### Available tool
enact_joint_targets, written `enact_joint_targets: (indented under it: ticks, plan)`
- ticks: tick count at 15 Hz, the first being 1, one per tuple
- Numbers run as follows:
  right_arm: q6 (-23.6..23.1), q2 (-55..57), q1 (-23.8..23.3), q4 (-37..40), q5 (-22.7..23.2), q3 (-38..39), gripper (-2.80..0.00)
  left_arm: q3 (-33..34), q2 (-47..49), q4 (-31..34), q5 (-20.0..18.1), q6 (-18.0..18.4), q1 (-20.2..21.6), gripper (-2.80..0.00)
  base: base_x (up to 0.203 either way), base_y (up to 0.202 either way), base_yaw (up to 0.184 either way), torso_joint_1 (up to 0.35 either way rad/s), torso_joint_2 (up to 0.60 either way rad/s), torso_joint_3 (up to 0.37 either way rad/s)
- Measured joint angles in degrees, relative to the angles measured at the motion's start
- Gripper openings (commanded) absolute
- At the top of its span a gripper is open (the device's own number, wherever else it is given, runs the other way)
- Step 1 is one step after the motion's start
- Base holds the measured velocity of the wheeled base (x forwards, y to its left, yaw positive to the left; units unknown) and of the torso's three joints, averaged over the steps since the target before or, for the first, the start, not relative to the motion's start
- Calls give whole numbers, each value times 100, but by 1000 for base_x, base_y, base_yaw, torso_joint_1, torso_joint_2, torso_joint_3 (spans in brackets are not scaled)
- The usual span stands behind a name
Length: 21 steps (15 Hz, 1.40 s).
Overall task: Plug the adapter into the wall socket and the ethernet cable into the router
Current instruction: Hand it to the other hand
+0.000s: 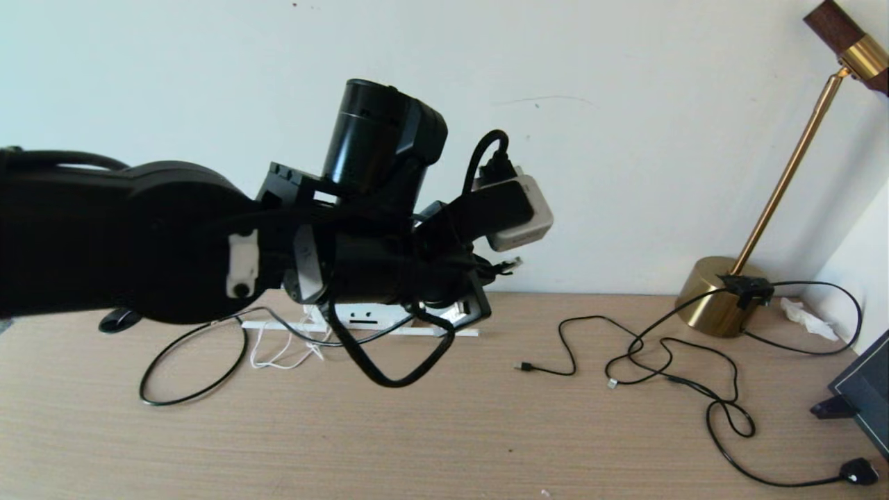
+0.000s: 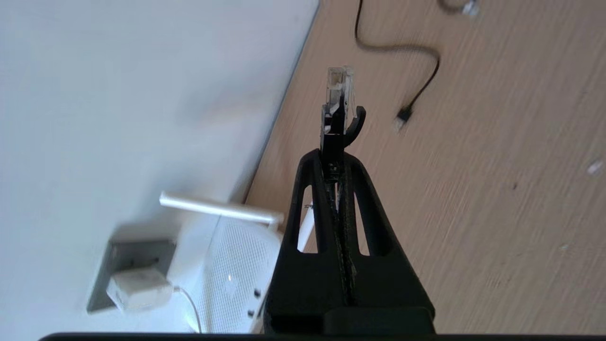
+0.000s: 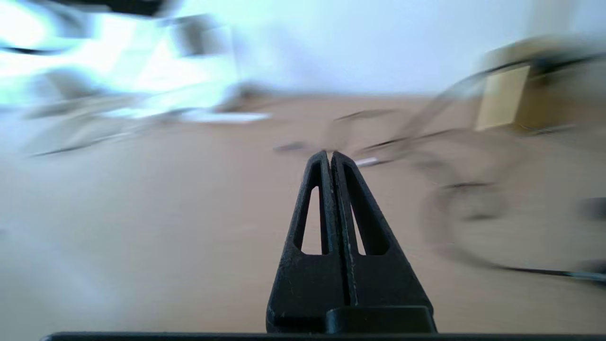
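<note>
Aloft, ethernet cable in left gripper, wall edge near.

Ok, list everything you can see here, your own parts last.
adapter: 1, white, plugged into the wall socket
wall socket: 1, grey, on the wall beside the router
router: 1, white, on the table by the wall
ethernet cable: 1, black with a clear plug, plug end held up
lamp: 1, brass, table's far right
thin cables: count unclear, black, strewn near the lamp
table: 1, light wood
left gripper: shut on the ethernet cable
right gripper: shut, empty, above the table
</note>
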Motion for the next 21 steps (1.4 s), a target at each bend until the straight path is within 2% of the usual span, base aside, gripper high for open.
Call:
enact_joint_targets:
  ticks: [2,4,6,8,10,11,14,17,19,21]
  plan:
    - [372,955,0,40,681,-530,-280,-121,11,-14,-91,30,-81,-280,0,0,0,0,0,0]
    - [601,2158,16,-203,1129,-1006,-280,-266,60,-63,-100,87,-188,-280,0,0,0,0,0,0]
    - [802,3430,100,-434,1480,-1542,-280,-310,83,-97,120,282,-307,-280,0,0,0,0,0,0]
    - [954,4539,332,-586,1765,-2110,-280,-290,82,-106,450,341,-481,-280,0,0,0,0,0,0]
    - [1016,5442,828,-679,1947,-2722,-280,-251,61,-53,440,371,-619,-280,0,0,0,0,0,0]
    - [1032,5770,1077,-704,1988,-2968,0,-231,41,-52,338,459,-666,-280,0,0,0,0,0,0]
    - [1034,6291,1410,-860,2004,-3252,0,-207,2,-53,65,568,-805,-280,0,0,0,0,0,0]
    - [1066,6531,1511,-1665,1983,-3094,0,-199,-31,-60,-159,573,-1019,-280,0,0,0,0,0,0]
    - [1126,6629,1657,-2239,1966,-2926,0,-182,-45,-52,-207,573,-1116,-280,0,0,0,0,0,0]
    - [1141,6682,1775,-2304,1962,-2876,0,-126,-76,-63,-209,573,-1140,-280,0,0,0,0,0,0]
